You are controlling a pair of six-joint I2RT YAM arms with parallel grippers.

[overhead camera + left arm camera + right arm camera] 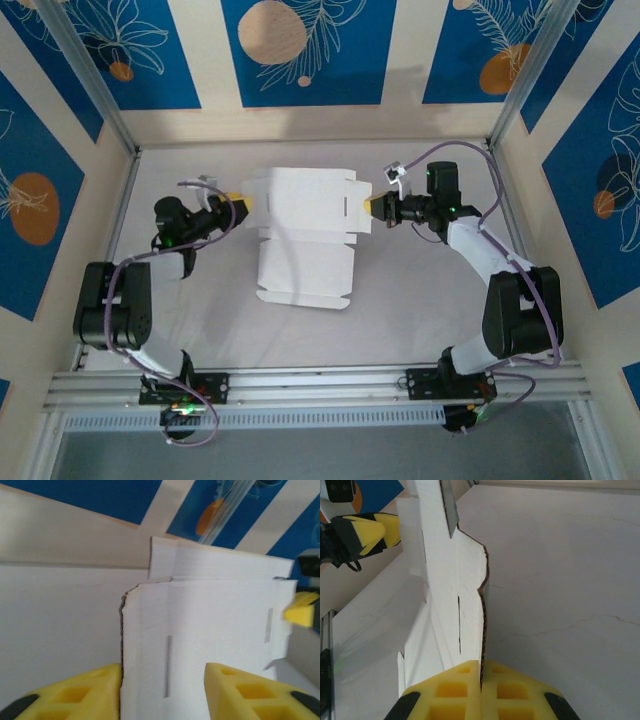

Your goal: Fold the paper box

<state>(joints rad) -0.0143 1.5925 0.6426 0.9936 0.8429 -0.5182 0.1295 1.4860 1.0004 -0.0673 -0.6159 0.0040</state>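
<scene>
At centre, paper box [303, 240], long axis near-far.

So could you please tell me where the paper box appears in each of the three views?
Top external: paper box mid-table, between left hand and right hand.
Left wrist: paper box centre and right, reaching into the open left hand.
Right wrist: paper box edge-on, left of centre.
Shared landmark: the right hand, shut on its edge.
</scene>
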